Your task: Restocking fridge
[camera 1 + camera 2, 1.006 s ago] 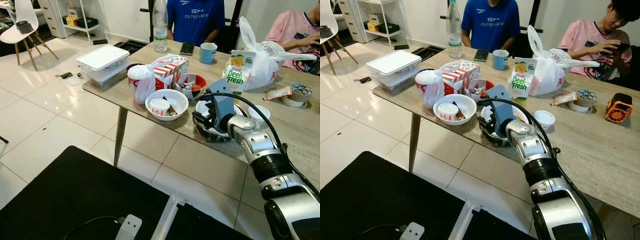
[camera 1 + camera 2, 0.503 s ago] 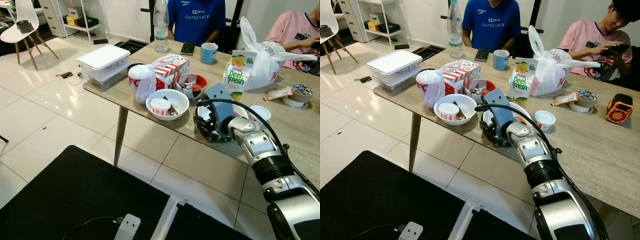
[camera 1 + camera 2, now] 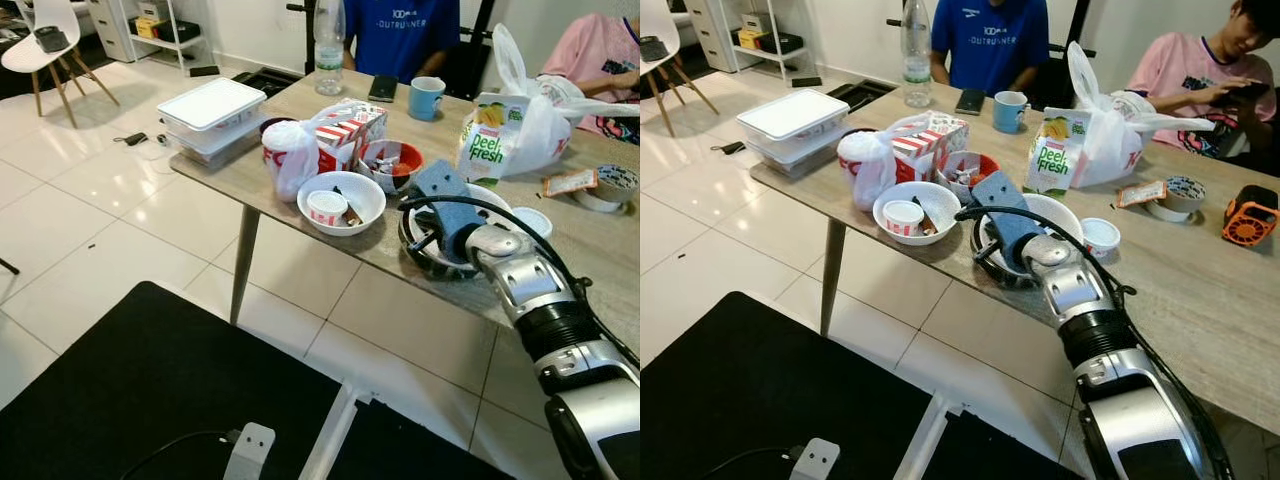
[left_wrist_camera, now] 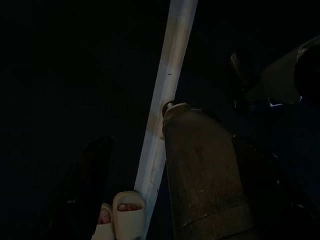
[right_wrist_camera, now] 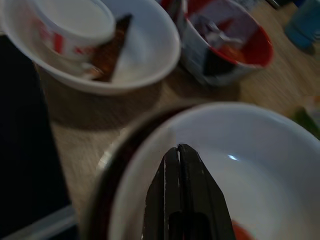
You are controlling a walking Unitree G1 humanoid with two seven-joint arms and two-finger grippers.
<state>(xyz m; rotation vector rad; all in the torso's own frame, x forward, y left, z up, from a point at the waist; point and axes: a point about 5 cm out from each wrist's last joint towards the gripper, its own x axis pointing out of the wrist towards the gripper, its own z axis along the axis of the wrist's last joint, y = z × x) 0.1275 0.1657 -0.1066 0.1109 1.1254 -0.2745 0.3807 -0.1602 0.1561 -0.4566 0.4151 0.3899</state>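
My right gripper is shut, its two black fingers pressed together with nothing between them. It hangs just over the inside of a white bowl that sits in a black-rimmed dish near the table's front edge. In the eye views the blue wrist block covers the fingers. A green Peel Fresh juice carton stands upright behind this bowl. To the left lie a white bowl with a small cup and a red bowl. The left wrist view is very dark.
The wooden table also carries stacked white containers, a wrapped food bag, a water bottle, a blue mug, a white plastic bag and a small lidded cup. Two people sit at the far side. A black surface covers only the near part of the view.
The camera has shifted a little. My right gripper has moved from the bowl's left rim to over its inside, still shut.
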